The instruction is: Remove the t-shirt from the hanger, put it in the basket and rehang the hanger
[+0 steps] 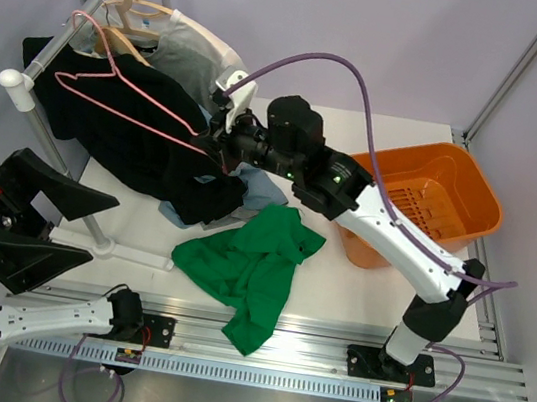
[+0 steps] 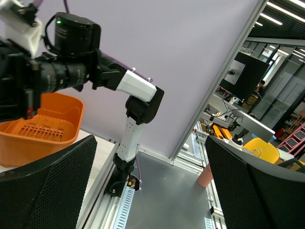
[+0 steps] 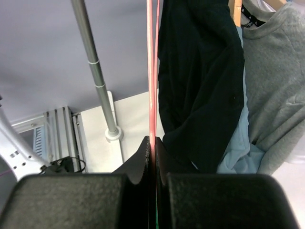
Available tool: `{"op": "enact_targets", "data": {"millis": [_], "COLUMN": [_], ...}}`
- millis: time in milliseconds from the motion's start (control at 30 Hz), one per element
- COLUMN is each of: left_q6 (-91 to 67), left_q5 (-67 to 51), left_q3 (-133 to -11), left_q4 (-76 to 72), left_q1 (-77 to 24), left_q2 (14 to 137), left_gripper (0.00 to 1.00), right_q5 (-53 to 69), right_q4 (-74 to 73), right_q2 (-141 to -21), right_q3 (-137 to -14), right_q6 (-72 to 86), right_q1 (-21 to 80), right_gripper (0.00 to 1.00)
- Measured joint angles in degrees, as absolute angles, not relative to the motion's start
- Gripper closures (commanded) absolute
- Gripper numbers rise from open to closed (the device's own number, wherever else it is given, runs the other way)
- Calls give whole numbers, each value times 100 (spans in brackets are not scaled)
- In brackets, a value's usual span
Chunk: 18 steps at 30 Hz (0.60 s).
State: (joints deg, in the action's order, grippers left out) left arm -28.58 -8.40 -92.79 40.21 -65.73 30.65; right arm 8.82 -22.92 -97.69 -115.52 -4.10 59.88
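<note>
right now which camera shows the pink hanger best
Top external: the hanger shows nearly whole there, hook and triangle, against the black shirt. Right wrist shows only a thin stretch of wire pinched between the right fingers. Left wrist shows none of it.

A robotics lab: pale purple partition panels (image 1: 374,35) fence the white desk (image 1: 336,292), with a black monitor (image 2: 250,74) at workstations beyond.
</note>
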Motion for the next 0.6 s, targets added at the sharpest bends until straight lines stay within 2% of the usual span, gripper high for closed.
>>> {"op": "enact_targets", "data": {"millis": [167,367,600], "left_q6": [-2845,-2786,-2703], "left_q5": [-840,-840,-838], "left_q3": [-9220,-9203,-9096], "left_q4": [4029,4034,4040], "left_q1": [-6573,-6573,-6573], "left_q2": [3065,3065,3065], "left_gripper": [1,1,1], "right_q5": [843,851,1050], "right_q4": [-2040,-1949,-1787], "right_q2": [-10180,-10912,-11297], "right_q3": [-11662,-12499,-12514], "right_q6": [-405,-410,-373], "right_q1": [5988,5988,5911], "right_gripper": [100,100,100]}}
